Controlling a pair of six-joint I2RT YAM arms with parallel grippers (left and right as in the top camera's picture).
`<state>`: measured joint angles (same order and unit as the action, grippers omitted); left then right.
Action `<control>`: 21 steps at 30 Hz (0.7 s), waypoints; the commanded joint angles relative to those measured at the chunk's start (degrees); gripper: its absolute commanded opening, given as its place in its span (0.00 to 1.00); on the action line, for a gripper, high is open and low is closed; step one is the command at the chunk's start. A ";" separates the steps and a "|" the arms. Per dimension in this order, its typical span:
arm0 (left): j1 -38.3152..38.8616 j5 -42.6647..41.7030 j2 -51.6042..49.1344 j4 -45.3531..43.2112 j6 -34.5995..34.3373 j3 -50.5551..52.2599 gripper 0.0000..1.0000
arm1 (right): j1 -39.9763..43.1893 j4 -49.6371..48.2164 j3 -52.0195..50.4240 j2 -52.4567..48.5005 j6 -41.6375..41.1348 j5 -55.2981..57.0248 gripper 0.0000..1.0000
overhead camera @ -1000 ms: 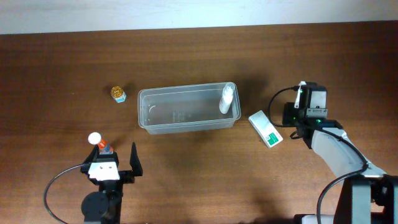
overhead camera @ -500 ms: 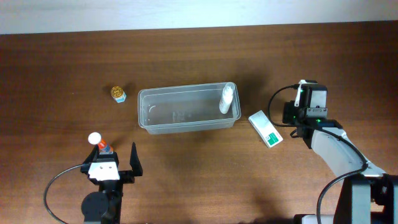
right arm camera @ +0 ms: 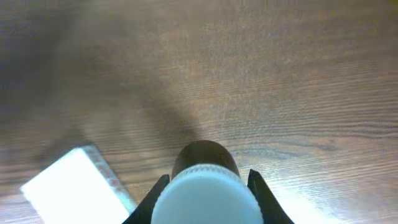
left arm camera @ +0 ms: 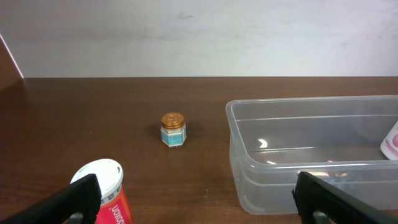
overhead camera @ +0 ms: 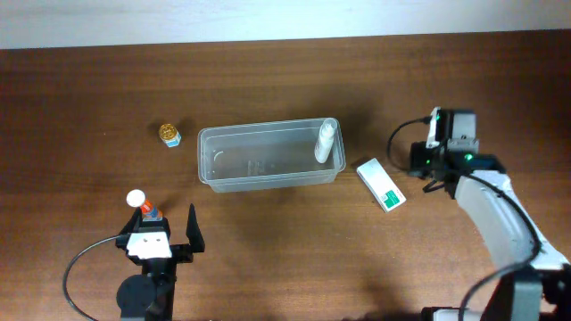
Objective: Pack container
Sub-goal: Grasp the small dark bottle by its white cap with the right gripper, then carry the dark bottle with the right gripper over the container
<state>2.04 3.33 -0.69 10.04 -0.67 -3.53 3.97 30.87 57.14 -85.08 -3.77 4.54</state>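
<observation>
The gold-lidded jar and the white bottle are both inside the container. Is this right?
Not quite. The jar stands on the table outside the container, as the overhead view shows; only the white bottle is inside.

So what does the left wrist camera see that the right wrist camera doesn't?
Only left wrist: the clear container, a gold-lidded jar and a red tube with a white cap. Only right wrist: a white-capped bottle held in the right gripper, and a white box. Both: the brown wooden table.
</observation>
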 commanded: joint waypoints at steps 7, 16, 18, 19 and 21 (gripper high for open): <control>-0.35 -0.61 0.35 -0.04 0.24 0.55 0.99 | -0.13 13.84 16.52 5.62 -2.93 -18.21 0.17; -0.35 -0.61 0.35 -0.02 0.24 0.55 0.99 | -8.76 18.75 20.79 8.37 -4.26 -22.23 0.17; -0.35 -0.61 0.35 -0.04 0.24 0.55 0.99 | -11.52 18.71 20.79 8.50 -5.42 -22.77 0.17; -0.35 -0.61 0.35 -0.02 0.24 0.55 1.00 | -13.03 18.67 20.79 8.50 -6.23 -22.77 0.17; -0.35 -0.61 0.35 -0.04 0.24 0.55 0.99 | -16.94 18.27 20.76 8.48 -6.49 -22.75 0.17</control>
<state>2.04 3.33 -0.69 10.04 -0.67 -3.53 -8.93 49.71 76.20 -78.26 -8.60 -16.34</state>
